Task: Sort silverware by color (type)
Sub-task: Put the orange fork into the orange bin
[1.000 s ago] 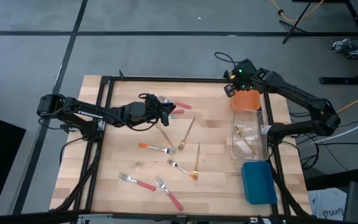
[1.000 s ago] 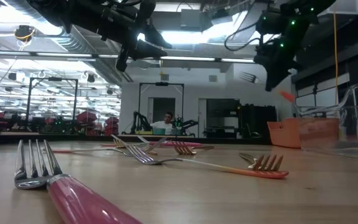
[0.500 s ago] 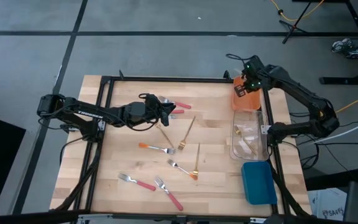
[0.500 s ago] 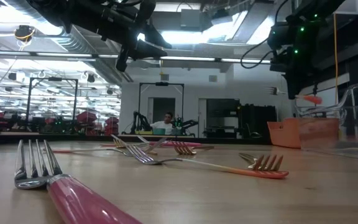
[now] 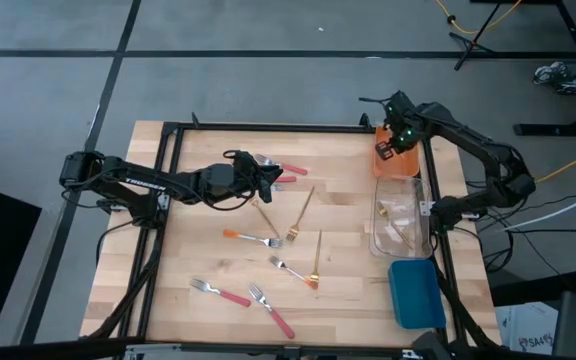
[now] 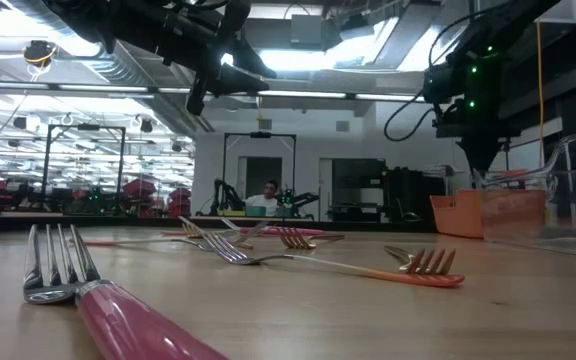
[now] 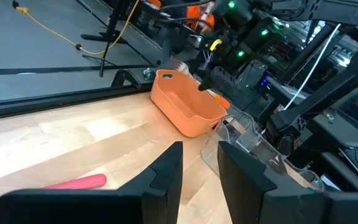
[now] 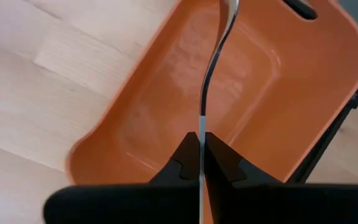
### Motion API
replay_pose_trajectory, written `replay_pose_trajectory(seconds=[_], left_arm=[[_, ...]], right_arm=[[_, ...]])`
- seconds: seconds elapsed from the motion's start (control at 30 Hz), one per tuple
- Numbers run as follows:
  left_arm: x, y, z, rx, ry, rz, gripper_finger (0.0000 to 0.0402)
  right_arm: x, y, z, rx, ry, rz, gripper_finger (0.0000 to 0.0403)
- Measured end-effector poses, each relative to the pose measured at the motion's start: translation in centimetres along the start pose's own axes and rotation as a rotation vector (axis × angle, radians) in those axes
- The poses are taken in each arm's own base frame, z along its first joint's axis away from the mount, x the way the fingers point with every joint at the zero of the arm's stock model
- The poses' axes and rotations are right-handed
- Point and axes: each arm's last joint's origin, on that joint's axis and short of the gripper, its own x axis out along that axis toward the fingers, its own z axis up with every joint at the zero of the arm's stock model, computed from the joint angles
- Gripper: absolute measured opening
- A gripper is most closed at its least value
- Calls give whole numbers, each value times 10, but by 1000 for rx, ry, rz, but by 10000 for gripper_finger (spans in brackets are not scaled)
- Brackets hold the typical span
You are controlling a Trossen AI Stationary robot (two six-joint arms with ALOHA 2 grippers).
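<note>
Right Now: Fork Over Orange Bin

Pinched in the right gripper (image 8: 201, 163), a fork (image 8: 213, 59) hangs over the orange bin (image 8: 278, 106) at two o'clock; its tip is cut off. Left gripper (image 7: 199, 163) hovers spread at ten o'clock.

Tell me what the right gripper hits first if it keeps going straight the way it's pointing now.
Most likely the floor of the orange bin: the right gripper, shut on a fork, points down into it. The fork's head would probably touch first.
</note>
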Motion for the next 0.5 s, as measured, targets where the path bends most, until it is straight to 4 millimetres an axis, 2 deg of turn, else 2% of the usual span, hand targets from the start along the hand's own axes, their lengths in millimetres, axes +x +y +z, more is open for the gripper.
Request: replay_pose_trajectory(seconds=[0.27,0.5], left_arm=[[0,0,0,0,1,0,94],[0,0,0,0,0,0,94]], right_arm=[[9,1,1,-10,56,-20,0],[9,1,1,-10,55,-20,0]])
